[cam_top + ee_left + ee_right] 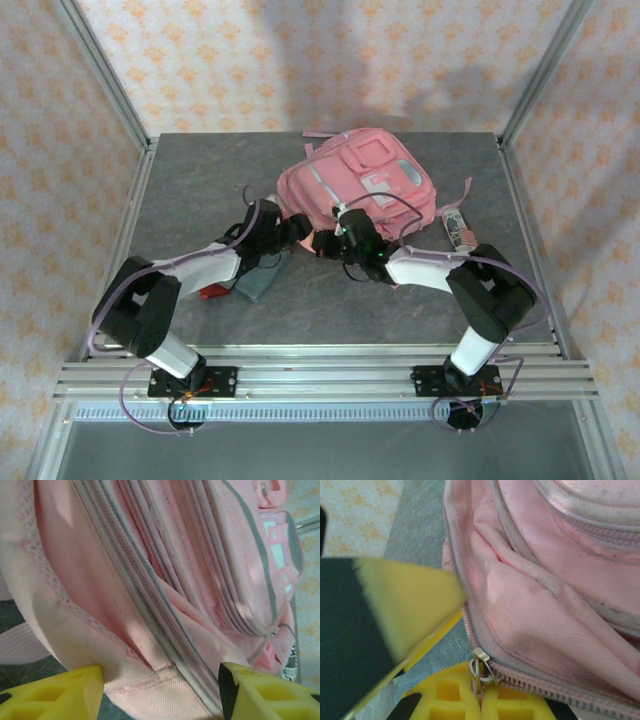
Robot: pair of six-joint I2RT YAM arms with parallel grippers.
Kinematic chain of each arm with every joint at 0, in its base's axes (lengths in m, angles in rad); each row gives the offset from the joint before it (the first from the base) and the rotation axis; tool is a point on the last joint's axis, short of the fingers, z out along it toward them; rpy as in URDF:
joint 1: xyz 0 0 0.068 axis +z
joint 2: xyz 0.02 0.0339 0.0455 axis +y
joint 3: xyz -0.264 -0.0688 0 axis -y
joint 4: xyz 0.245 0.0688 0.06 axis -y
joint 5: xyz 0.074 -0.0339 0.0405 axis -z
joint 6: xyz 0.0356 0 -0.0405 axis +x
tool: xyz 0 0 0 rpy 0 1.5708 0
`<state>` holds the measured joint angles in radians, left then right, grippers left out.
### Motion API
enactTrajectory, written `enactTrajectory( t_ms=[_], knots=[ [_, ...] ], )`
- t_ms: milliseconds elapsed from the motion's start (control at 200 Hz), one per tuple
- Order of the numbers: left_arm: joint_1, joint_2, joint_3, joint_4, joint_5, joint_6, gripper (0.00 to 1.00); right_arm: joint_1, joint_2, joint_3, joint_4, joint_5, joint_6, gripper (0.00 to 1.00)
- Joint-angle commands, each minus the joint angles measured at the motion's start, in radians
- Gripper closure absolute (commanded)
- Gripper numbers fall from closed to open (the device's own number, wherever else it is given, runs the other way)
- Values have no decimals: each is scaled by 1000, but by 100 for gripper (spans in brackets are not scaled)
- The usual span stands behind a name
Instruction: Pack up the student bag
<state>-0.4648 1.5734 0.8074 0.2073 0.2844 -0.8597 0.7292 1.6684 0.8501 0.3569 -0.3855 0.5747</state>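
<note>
Pink fabric: the student bag (360,185) lies front patches up at the back-centre of the bench (190,190).

Right jaws are pinched tight on the zip pull (481,661) at the bag's near edge. Left jaws stand wide, straddling the near-left corner seam (150,677), gripping nothing.

Reads as the zip-opening step. My plan:
- Left closes on that seam as an anchor.
- Right drags along the track, low and in line with the teeth.
- No lifting, or the whole bag slides.
- Cloth is slack and folds beside the teeth could snag, so keep it taut between both grips.

Around:
- Red item (212,291) and grey item (255,285) sit under my left forearm.
- Patterned tube (458,230) is just beside the bag's right side.

Probably the contents to pack. None of them sits on the zip path.
</note>
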Motion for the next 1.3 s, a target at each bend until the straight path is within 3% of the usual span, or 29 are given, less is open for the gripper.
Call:
enactTrajectory(
  t_ms=[0,35,100,145,295,445,921,1296],
  knots=[
    [-6,69,66,38,-43,-11,47,30,-4,25,71,-19,-12,100],
    [-7,87,79,31,-47,-9,58,36,-2,33,58,-17,-19,100],
    [-3,112,100,23,-43,5,87,44,-6,41,31,-13,-30,100],
    [-2,121,112,11,-44,10,100,43,-13,40,15,-4,-35,100],
    [16,102,108,3,-47,29,100,27,-55,14,-47,36,-64,100],
    [54,59,78,-6,-40,50,100,-50,-114,-65,-74,28,-62,100],
    [142,17,63,-36,-23,105,100,-458,-254,-219,-279,165,-95,100],
    [147,101,202,-100,-47,160,100,-431,-263,-205,-263,63,-66,100]
  ],
)
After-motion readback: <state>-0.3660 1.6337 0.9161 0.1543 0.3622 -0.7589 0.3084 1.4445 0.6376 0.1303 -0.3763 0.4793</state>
